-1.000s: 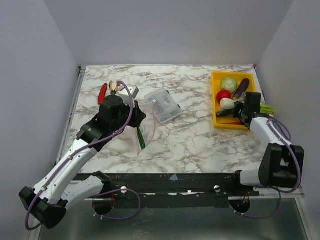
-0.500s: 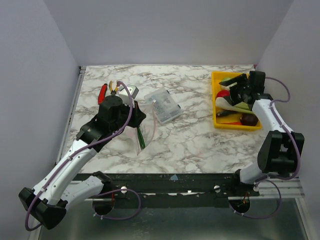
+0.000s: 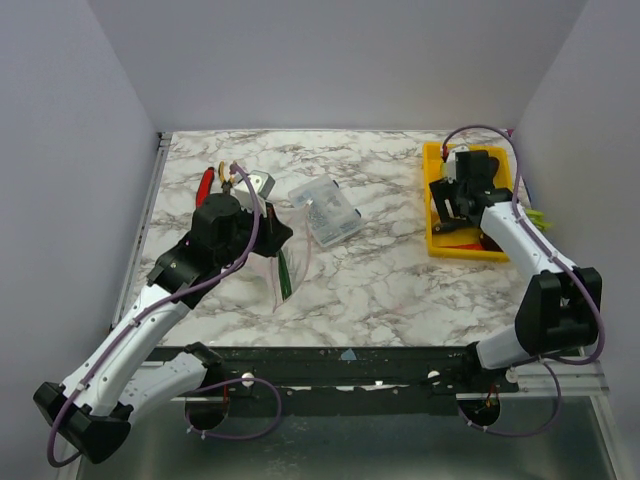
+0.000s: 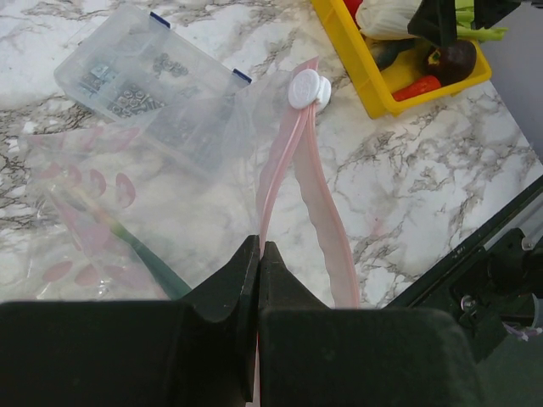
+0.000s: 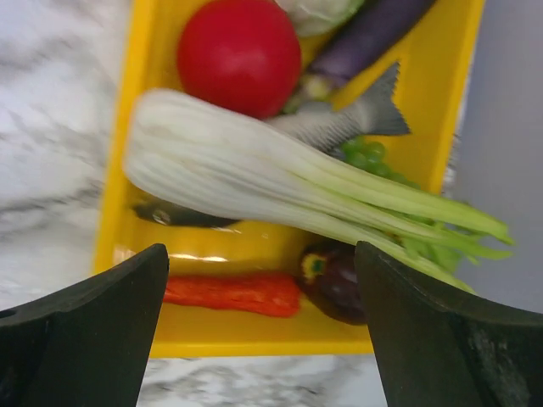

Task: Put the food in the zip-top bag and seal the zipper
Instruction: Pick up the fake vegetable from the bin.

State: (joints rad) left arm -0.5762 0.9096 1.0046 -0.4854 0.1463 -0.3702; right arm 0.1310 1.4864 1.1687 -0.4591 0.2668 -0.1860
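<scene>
Right hand (image 5: 261, 254) over tray (image 5: 454, 76), agape, empty; left hand (image 4: 259, 246) tight on zipper (image 4: 286, 153)

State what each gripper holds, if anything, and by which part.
Left gripper: zip-top bag, pinched at its pink zipper. Right gripper: open over the tray, empty.

Several items are carried by the marble table (image 3: 380, 290). Pliers (image 3: 207, 183) are laid far left, with a clear box (image 3: 325, 211) near them and the zip-top bag (image 3: 287, 262) in front. A yellow tray (image 3: 462, 253) is set far right, well apart.
</scene>
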